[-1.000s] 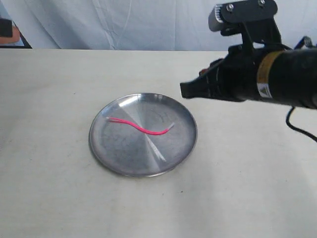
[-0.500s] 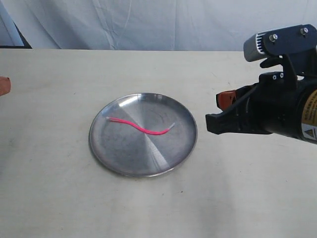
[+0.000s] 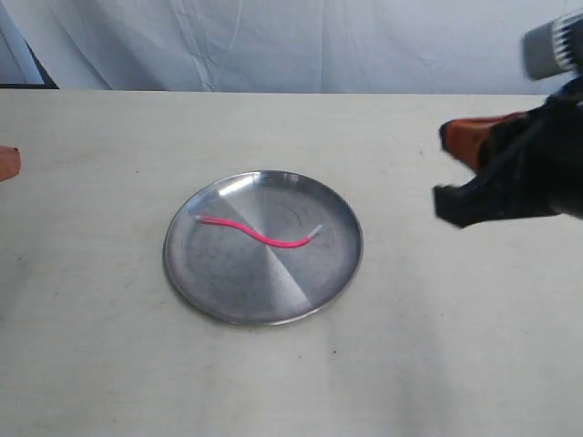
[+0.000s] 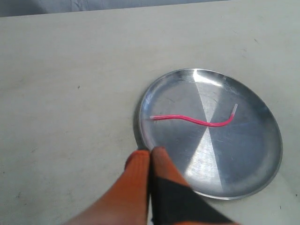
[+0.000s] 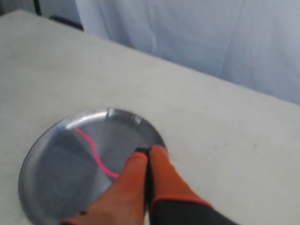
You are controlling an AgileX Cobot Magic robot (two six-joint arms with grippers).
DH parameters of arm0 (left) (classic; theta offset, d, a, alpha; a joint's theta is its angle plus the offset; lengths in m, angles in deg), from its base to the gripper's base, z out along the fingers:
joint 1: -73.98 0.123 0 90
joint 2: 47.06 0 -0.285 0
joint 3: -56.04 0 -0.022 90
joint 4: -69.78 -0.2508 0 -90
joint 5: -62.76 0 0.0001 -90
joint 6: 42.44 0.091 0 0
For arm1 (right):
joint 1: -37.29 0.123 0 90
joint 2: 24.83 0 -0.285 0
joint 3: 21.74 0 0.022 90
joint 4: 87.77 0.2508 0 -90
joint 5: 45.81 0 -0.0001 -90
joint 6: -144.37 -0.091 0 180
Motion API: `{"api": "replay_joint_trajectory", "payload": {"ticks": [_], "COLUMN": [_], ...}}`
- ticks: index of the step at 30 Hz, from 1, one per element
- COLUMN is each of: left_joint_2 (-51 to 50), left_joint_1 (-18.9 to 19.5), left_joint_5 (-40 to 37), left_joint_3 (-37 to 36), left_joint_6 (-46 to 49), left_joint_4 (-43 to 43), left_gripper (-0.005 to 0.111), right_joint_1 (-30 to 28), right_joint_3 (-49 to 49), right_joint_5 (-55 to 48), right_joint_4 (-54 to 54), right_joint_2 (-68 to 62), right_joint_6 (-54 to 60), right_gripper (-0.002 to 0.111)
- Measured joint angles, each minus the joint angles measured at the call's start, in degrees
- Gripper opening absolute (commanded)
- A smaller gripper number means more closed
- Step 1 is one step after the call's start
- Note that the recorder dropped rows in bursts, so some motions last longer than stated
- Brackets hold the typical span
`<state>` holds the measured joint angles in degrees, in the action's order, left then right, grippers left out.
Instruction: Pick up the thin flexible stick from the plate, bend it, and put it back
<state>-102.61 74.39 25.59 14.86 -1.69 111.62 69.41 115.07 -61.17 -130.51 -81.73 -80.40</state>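
The thin pink stick (image 3: 260, 235) lies wavy across the silver plate (image 3: 209, 291), its whitish tip (image 3: 315, 229) toward the right. Nothing touches it. The left wrist view shows the same stick (image 4: 192, 120) on the plate (image 4: 253, 180), with my left gripper (image 4: 150, 153) shut and empty over the plate's near rim. In the exterior view only an orange fingertip (image 3: 7, 162) of that gripper shows at the left edge. My right gripper (image 3: 446, 164) hovers blurred to the right of the plate. Its wrist view shows it (image 5: 147, 152) shut and empty, with the stick (image 5: 93, 152) beyond.
The plate rests on a pale beige table (image 3: 109, 364). A white cloth backdrop (image 3: 301, 41) hangs along the far edge. A dark object (image 3: 41, 77) sits at the back left corner.
My right arm has drawn back to the right, away from the plate, over the last second. The left gripper's orange tip has moved toward the front along the left edge. The stick has not moved.
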Motion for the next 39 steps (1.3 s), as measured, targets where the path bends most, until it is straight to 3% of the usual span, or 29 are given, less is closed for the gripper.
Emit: {"api": "replay_joint_trajectory", "payload": {"ticks": [9,13,19,25,39], "left_joint_2": [0.0,0.0,0.0,0.0,0.0], "left_joint_1": [0.0,0.0,0.0,0.0,0.0], "left_joint_5": [-0.1,-0.1,-0.1,-0.2,-0.2], "left_joint_3": [0.0,0.0,0.0,0.0,0.0], "left_joint_6": [0.0,0.0,0.0,0.0,0.0], "left_joint_4": [0.0,0.0,0.0,0.0,0.0], "left_gripper": [0.000,0.000,0.000,0.000,0.000], "right_joint_1": [-20.5,-26.1,-26.5,-26.5,-26.5], "right_joint_3": [-6.6,-13.6,-20.5,-29.9,-33.8], "right_joint_5": [3.6,4.1,5.3,5.4,0.2], "right_joint_4": [1.4,4.2,4.9,31.9,40.3], "right_joint_2": [17.9,27.6,32.4,41.0,45.9], "right_joint_6": [0.0,0.0,1.0,31.9,44.8], "right_gripper": [0.000,0.000,0.000,0.000,0.000]}}
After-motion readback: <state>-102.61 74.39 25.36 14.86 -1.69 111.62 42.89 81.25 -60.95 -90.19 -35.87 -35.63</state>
